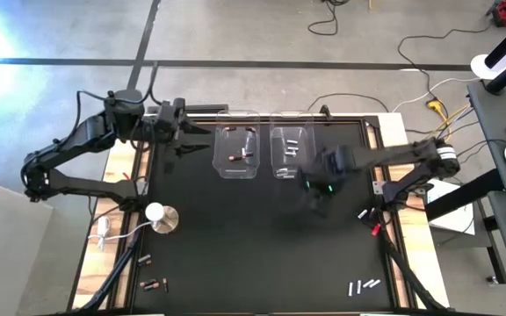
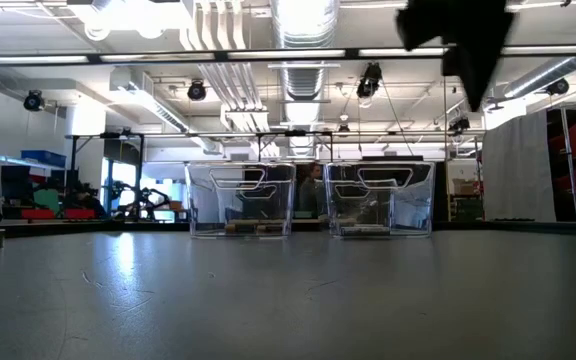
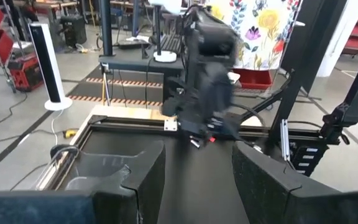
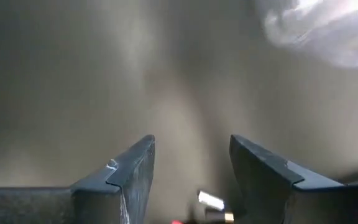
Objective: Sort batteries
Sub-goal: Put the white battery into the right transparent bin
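Note:
Two clear bins stand at the table's far side. The left bin point(image 1: 237, 151) point(image 2: 240, 200) holds dark batteries point(image 1: 244, 155); the right bin point(image 1: 292, 151) point(image 2: 379, 200) holds silvery batteries point(image 1: 293, 147). Loose dark batteries point(image 1: 152, 283) lie near the front left, silvery ones point(image 1: 363, 285) near the front right. My right gripper point(image 1: 323, 180) point(image 4: 191, 168) hangs blurred above the mat just in front of the right bin, pointing down, open and holding nothing. My left gripper point(image 1: 187, 133) point(image 3: 197, 180) waits open, high beside the left bin.
A white round-based knob point(image 1: 161, 217) stands on the mat's left side. A small red object point(image 1: 376, 228) and two batteries point(image 1: 365, 213) lie by the right edge. The mat's middle is bare. Cables run along the frame.

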You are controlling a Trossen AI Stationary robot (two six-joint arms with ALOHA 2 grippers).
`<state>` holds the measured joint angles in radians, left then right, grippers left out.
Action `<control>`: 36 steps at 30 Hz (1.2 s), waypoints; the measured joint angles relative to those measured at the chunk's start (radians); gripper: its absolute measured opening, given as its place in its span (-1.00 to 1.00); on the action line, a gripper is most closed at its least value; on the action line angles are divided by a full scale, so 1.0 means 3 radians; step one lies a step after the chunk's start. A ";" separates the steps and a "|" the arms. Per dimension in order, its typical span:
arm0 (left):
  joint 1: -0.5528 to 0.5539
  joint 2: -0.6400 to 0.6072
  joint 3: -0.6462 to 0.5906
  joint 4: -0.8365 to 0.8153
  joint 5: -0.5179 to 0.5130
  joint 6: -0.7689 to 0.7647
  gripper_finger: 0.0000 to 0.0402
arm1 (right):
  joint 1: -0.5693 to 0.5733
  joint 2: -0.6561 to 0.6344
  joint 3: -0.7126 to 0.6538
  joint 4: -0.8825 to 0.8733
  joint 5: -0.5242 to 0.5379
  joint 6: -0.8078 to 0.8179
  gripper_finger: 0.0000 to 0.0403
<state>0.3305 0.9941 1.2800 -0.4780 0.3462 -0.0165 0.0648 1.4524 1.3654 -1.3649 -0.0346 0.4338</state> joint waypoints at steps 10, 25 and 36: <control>0.0000 0.0086 0.0000 -0.0077 0.0000 -0.0071 -0.18 | 0.0776 -0.0144 -0.1236 0.0081 -0.0079 0.0135 0.00; 0.0000 0.0086 0.0000 -0.0076 0.0001 -0.0163 -0.18 | 0.0766 -0.0058 -0.2314 0.0774 -0.0249 0.0000 0.00; -0.0001 0.0086 0.0000 -0.0070 -0.0178 -0.0181 -0.18 | 0.0764 0.0154 -0.2489 0.1066 -0.0294 -0.0029 -0.13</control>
<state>0.3302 1.0199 1.2800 -0.4990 0.2928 -0.0709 0.2939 1.4986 0.6186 -1.0451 -0.1226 0.4252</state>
